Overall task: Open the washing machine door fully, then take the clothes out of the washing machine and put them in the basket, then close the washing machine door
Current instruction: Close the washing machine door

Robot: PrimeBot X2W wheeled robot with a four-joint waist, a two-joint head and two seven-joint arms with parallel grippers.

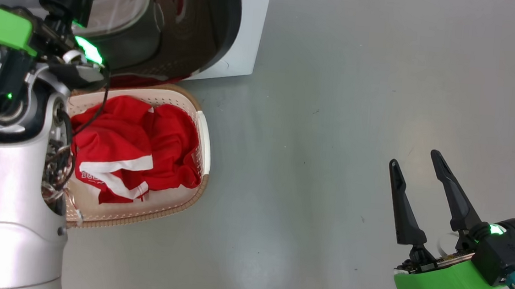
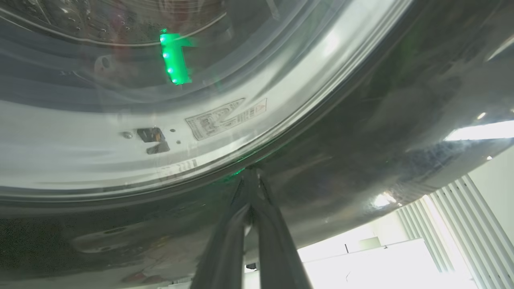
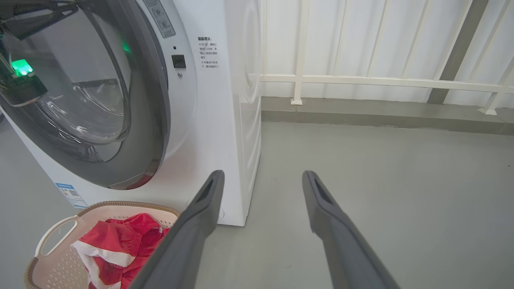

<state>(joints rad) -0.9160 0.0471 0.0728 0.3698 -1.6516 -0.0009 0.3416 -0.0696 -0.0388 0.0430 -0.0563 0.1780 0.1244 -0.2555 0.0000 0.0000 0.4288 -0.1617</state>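
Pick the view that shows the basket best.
Head view: it looks down into the basket, showing rim, handle and the clothes inside, though the left arm hides one side. Right wrist view catches one end, cropped. Left wrist view faces the washing machine door.

left end effector closed | right end effector spread wide

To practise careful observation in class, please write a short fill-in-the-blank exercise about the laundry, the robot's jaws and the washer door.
The red clothes lie in the ____. The right jaws stand ____ over the floor. The left jaws are ____, tips against the washing machine door. Missing words: basket; open; shut.
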